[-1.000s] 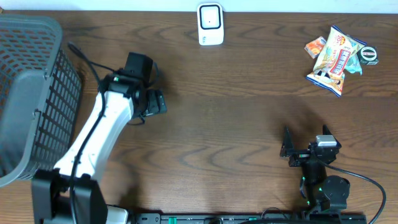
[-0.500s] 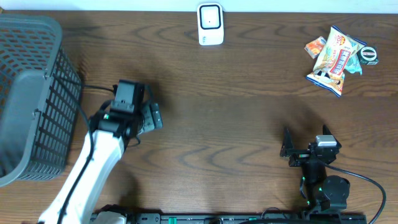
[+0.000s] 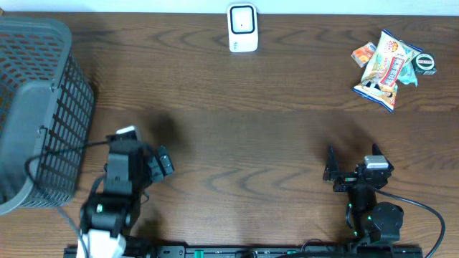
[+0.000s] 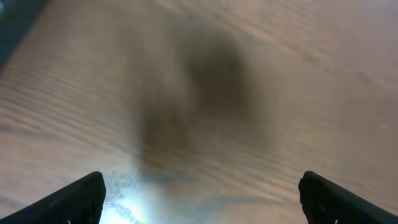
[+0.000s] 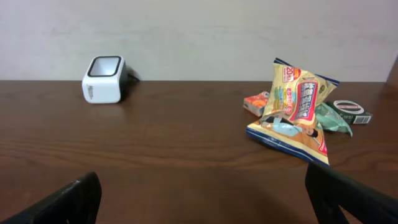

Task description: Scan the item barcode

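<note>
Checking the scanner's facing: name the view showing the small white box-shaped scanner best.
Right wrist: the small white box-shaped scanner sits side-on, top opening and side visible. Overhead shows only its top face. Left wrist misses it.

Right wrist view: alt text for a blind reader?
A white scanner stands left on the brown table; a snack bag sits right, beside an orange packet and a green box. The open right claw holds nothing.

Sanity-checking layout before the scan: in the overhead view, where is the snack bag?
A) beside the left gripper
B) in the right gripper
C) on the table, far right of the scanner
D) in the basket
C: the snack bag lies at the far right, well apart from the white scanner at the back centre.
</note>
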